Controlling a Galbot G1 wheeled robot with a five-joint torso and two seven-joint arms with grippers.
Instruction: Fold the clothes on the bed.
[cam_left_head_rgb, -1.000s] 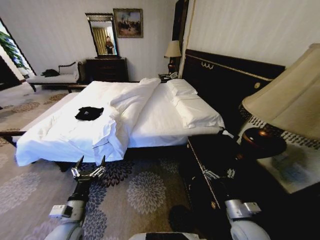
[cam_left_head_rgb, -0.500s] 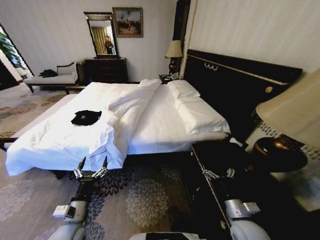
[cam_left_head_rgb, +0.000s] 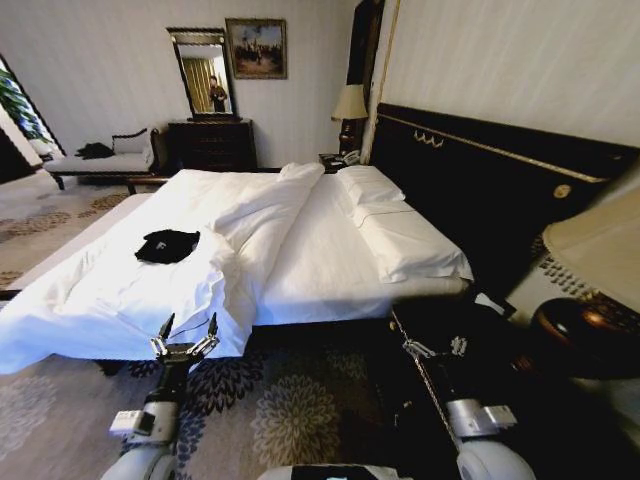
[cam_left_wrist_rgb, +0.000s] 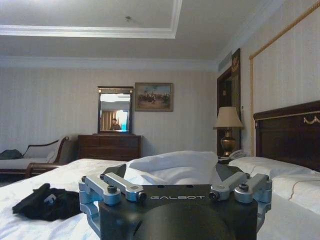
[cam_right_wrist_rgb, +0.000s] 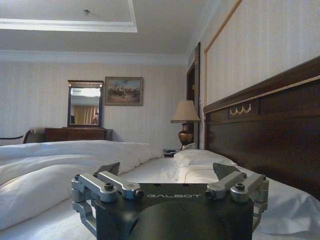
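On the bed's (cam_left_head_rgb: 330, 250) left side: T-shirt (cam_left_head_rgb: 167, 245) bunched | left gripper (cam_left_head_rgb: 186, 330) near bed edge, jaws apart | right gripper (cam_left_head_rgb: 433, 347) near nightstand (cam_left_head_rgb: 470, 330), jaws apart

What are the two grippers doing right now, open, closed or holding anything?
Left gripper: open, empty, at the near edge of the large white-sheeted bed.
Right gripper: open, empty, low beside the bed.

The head camera is looking forward and down from high up at the side of the bed (cam_left_head_rgb: 330, 250), taking in its whole length and the headboard (cam_left_head_rgb: 480, 180). Both wrist cameras are sitting low, near mattress level, facing across the bed toward the far wall. All three views are sharing the mirror (cam_left_wrist_rgb: 114, 111) and painting (cam_right_wrist_rgb: 123, 90).
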